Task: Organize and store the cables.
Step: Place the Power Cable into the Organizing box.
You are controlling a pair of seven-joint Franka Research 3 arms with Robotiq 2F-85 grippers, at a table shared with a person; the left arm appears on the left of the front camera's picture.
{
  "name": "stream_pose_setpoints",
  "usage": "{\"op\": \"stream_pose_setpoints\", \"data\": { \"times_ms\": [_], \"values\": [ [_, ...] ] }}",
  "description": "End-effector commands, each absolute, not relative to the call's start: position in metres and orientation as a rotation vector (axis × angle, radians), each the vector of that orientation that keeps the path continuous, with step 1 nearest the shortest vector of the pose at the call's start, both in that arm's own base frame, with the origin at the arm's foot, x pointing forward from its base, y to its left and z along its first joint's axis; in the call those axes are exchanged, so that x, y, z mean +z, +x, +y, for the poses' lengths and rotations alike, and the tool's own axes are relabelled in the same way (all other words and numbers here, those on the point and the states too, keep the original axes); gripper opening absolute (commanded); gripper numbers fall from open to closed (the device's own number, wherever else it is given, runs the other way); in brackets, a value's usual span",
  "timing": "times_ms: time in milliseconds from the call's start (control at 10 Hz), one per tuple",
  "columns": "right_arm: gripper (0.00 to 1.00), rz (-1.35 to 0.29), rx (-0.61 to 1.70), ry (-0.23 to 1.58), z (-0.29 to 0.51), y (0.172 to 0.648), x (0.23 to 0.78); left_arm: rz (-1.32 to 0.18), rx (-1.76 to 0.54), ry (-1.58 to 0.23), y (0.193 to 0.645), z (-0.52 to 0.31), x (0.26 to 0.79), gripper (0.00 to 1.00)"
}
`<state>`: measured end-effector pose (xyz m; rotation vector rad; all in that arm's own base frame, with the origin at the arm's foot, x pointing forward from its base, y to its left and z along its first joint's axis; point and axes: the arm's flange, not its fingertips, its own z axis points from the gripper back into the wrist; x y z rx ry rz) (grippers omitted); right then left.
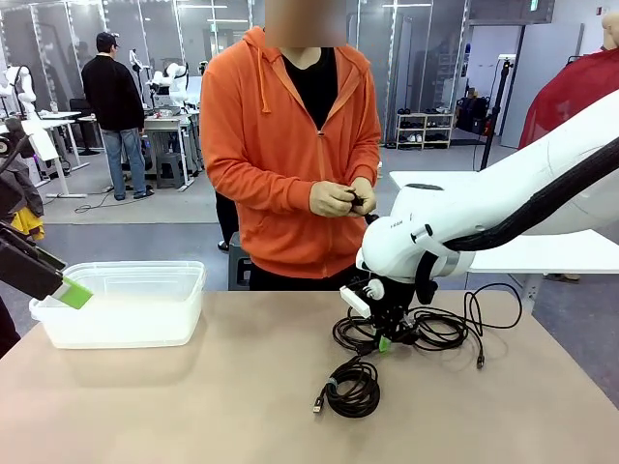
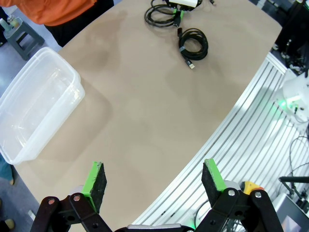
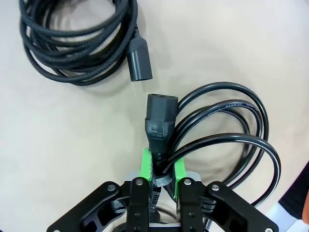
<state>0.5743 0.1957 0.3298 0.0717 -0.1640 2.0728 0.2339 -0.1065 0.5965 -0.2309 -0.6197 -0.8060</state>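
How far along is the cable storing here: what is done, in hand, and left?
Done: nothing yet; the clear bin holds no cable. In hand: the right gripper has its jaws shut on a power cable. Left: that cable, the separate coil and the other cords on the table all need storing.

Front camera gives you level look across tan table (image 1: 193, 416) toward person in orange hoodie (image 1: 290, 155). Left wrist camera looks down from high, sharing its clear plastic tub (image 2: 29, 111) and tied black cable coil (image 2: 194, 44). Right wrist camera sits close above glossy black power cord (image 3: 159, 123).
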Motion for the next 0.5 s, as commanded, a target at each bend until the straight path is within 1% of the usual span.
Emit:
{"op": "stream_pose_setpoints", "data": {
  "times_ms": [0,300,400],
  "values": [
    [0.08,-0.151,2.007,0.053,0.201,0.555,0.366,-0.619,-0.810,-0.225,0.235,-0.106,0.596,1.00],
    [0.08,-0.119,1.872,-0.013,0.207,0.540,0.397,-0.619,-0.810,-0.225,0.235,-0.106,0.596,1.00],
    [0.08,-0.117,1.813,0.015,0.210,0.537,0.405,-0.619,-0.810,-0.225,0.235,-0.106,0.596,1.00]
  ]
}}
